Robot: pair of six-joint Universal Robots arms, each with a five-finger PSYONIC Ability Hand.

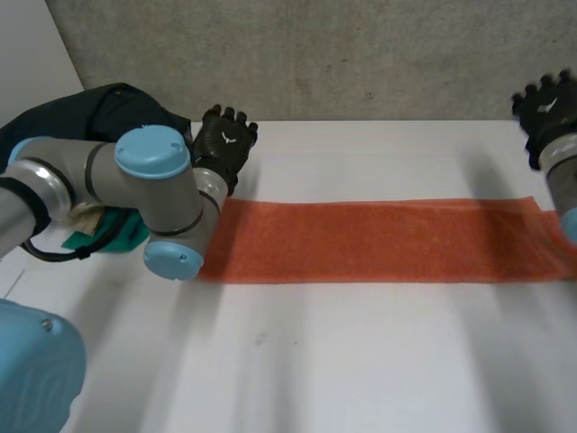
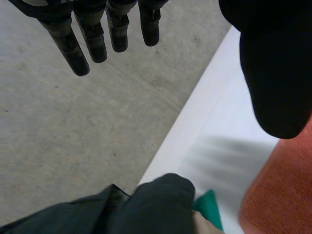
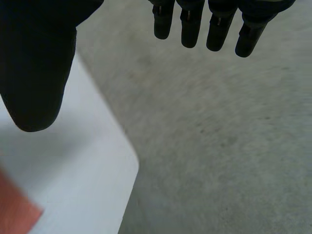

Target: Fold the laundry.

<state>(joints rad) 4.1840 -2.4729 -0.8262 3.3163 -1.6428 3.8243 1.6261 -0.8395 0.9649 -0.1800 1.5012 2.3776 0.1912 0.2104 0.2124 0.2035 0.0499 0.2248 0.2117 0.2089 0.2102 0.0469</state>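
Note:
An orange-red cloth [image 1: 379,239] lies flat on the white table [image 1: 361,352] as a long narrow strip running from side to side. My left hand [image 1: 224,144] hovers just behind the strip's left end, open, with nothing in it. In the left wrist view its fingers [image 2: 92,39] are straight and the cloth's end [image 2: 282,190] lies below the thumb. My right hand [image 1: 548,108] is raised behind the strip's right end, also open and empty. Its fingers [image 3: 209,24] hang straight, and a corner of the cloth [image 3: 14,212] lies under the thumb.
A pile of dark clothing [image 1: 99,108] sits at the table's back left, with a teal item [image 1: 117,230] beside it under my left arm. The same dark garment [image 2: 146,204] lies past the cloth's left end. The table's rounded corner [image 3: 117,165] is near my right hand.

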